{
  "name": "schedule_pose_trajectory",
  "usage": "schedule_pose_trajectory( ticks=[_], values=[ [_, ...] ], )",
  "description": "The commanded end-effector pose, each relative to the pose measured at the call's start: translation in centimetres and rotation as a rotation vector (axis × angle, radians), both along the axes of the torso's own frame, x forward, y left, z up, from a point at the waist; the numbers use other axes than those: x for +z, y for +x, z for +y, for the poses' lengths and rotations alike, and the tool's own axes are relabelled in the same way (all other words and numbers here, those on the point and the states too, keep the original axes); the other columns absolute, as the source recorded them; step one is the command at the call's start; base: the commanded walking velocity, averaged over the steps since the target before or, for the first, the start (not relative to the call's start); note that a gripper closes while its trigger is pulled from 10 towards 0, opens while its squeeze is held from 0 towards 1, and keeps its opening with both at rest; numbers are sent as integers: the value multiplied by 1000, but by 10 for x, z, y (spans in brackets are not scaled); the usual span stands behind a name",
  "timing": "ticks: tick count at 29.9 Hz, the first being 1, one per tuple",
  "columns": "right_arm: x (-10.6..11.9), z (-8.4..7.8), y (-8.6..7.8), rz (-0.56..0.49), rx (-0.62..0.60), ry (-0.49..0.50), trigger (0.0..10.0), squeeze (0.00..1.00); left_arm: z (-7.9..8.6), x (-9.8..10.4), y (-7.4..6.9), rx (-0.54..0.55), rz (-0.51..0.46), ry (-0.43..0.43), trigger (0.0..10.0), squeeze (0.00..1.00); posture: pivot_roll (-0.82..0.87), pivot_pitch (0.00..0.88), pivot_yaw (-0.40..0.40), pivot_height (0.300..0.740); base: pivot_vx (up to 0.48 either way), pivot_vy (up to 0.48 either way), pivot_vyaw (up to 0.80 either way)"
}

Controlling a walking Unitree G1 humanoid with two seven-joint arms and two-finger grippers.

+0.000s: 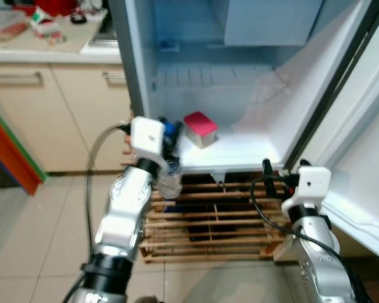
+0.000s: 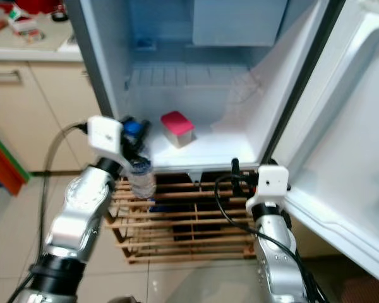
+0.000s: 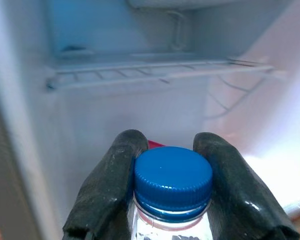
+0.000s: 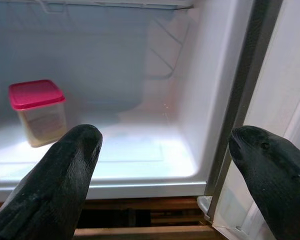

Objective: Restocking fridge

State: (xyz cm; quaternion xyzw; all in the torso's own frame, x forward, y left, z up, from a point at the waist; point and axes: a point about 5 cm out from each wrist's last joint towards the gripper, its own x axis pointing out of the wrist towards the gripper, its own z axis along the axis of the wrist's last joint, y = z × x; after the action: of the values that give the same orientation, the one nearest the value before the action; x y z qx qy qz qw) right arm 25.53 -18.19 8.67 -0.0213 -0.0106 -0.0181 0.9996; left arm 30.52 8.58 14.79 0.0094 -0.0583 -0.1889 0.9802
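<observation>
The fridge (image 1: pixel 252 95) stands open ahead, its door (image 1: pixel 366 158) swung out to the right. A box (image 1: pixel 200 129) sits on the fridge floor, left of middle, under a wire shelf (image 1: pixel 202 76). The left gripper (image 1: pixel 170 142) holds a bottle (image 1: pixel 169 180) by the neck at the floor's front left edge, left of the box. The right gripper (image 1: pixel 275 177), fingers apart, hangs before the front right corner. A wooden pallet (image 1: pixel 208 221) lies under the fridge. A worktop (image 1: pixel 44 44) with cupboards (image 1: pixel 63 107) below lies to the left.

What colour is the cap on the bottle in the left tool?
Blue; the bottle cap shows best in the left wrist view.
</observation>
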Motion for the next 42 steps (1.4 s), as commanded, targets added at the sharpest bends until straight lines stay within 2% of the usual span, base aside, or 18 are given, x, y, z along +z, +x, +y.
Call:
schedule_pose_trajectory(
  ticks=[1,8,11,15,20,24,25,26,27,31,36,39,42],
  values=[
    [-2,-15,-2,18,-65,-1,10000,0,1,19,8,-16,-65,-5,10000,0,28,0,-10,740,0,0,0],
    [-1,-14,-4,9,-75,2,10000,0,-11,55,27,-73,-149,-18,10000,0,-4,0,7,740,0,0,0],
    [1,-8,-9,5,-18,43,10000,0,-12,74,32,-81,-192,-27,10000,0,-14,0,9,740,0,0,0],
    [3,-3,-15,8,49,54,10000,0,-14,84,35,-87,-228,-32,10000,0,-19,0,7,740,0,0,0],
    [0,3,-42,64,213,38,10000,0,-27,111,52,-99,-355,21,10000,0,-65,6,6,740,0,0,0],
    [1,0,-51,88,229,40,10000,0,-34,123,54,-114,-432,70,10000,0,-98,17,9,740,0,0,0],
    [0,-2,-53,97,224,45,10000,0,-36,126,54,-119,-471,101,10000,0,-109,19,7,740,0,0,0],
    [1,-4,-56,109,220,58,10000,0,-39,131,53,-115,-550,174,10000,0,-123,25,3,740,0,0,0],
    [1,-4,-56,109,220,58,10000,0,-39,131,53,-115,-550,174,10000,0,-123,25,3,740,0,0,0],
    [4,-8,-65,135,206,66,10000,0,-43,135,52,-98,-701,320,10000,0,-140,49,-13,740,0,0,0],
    [2,-14,-71,160,185,64,10000,0,-45,131,49,-95,-733,350,10000,0,-151,66,-23,740,0,0,0],
    [2,-16,-76,181,178,62,10000,0,-50,121,41,-129,-779,401,10000,0,-152,87,-43,740,0,0,0],
    [2,-16,-78,191,182,62,10000,0,-52,115,39,-143,-794,422,10000,0,-150,92,-49,740,0,0,0]
  ],
)
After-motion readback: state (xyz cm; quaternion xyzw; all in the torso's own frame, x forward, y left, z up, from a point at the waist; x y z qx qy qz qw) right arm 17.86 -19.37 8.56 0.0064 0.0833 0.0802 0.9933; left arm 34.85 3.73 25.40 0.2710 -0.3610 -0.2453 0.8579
